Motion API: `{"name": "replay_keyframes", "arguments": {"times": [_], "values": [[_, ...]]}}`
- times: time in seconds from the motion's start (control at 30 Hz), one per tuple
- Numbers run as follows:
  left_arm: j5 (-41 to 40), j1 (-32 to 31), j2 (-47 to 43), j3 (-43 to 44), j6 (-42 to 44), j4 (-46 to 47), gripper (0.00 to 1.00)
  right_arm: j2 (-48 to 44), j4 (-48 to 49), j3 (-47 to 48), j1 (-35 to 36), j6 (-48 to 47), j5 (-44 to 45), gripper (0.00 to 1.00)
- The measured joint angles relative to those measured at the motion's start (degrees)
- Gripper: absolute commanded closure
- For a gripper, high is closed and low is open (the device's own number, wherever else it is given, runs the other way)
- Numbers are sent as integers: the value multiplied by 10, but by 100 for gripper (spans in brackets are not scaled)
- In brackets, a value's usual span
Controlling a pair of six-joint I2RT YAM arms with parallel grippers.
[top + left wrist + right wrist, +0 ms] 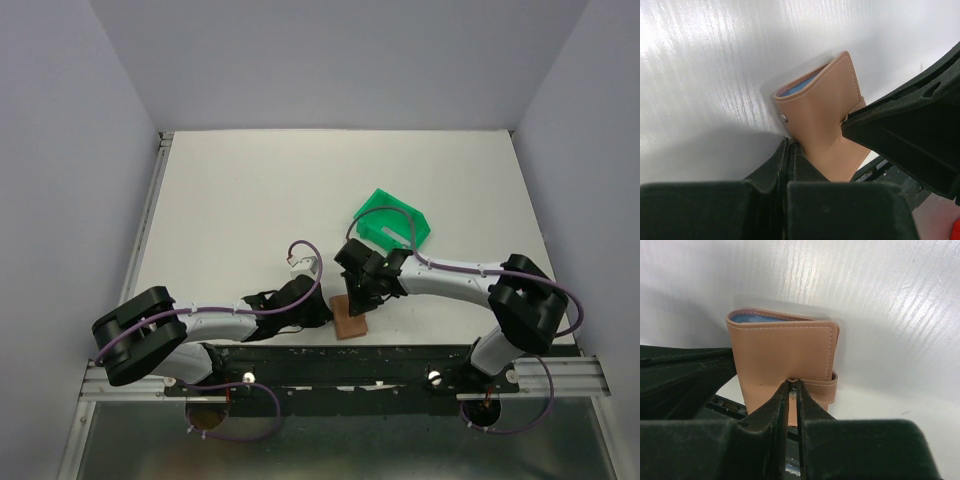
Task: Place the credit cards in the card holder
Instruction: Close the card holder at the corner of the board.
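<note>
**Item: card holder (350, 320).** Tan leather, folded over. Sits at lower centre of the overhead view, at the very edge of the desk (250, 200), between the two arms. In the wrist views it lies flat, not on edge.

**Contents:** a blue credit card (752, 318) edge shows in the open top fold. The count is not readable.

**Left claw (788, 147):** clenched, tips against the middle of the holder's left edge. Whether leather is pinched between them cannot be told.

**Right claw (793, 385):** closed to a narrow slit, apparently grasping the end of the snap tab (825, 383).

**Also present:** green bin (405, 210), upper right of centre, well apart from the holder. A pale strip inside it is too small to identify.

**Hazards, as judged:**
- Holder lies at the desk edge, so a tug or an early release could tip it off.
- The tab is a thin, small hold and may slip out when pulled.
- Opposed pulls by the two claws could spring the fold wide and let the card slide out.
- If the tab is pressed off the stud, the snap would stay open.
</note>
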Motion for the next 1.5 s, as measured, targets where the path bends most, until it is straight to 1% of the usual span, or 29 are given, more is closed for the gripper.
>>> {"name": "replay_keyframes", "arguments": {"times": [0.37,0.53,0.73,0.9,0.97,1.07,1.5], "values": [[2,0,0,-4,-1,8,100,-14,36,-30,0,2,0,80],[3,0,1,-4,-2,9,100,-21,42,-34,0,0,1,83],[2,-1,1,-4,-2,12,100,-77,90,-84,7,2,26,80],[6,-8,2,-7,-5,19,100,-154,94,-125,6,-5,74,75],[7,-8,2,-8,-5,20,100,-189,101,-132,5,-9,89,72],[7,-8,2,-8,-7,21,100,-221,119,-135,5,-14,102,70],[8,-8,3,-8,-7,23,100,-218,132,-175,5,3,108,72]]}}
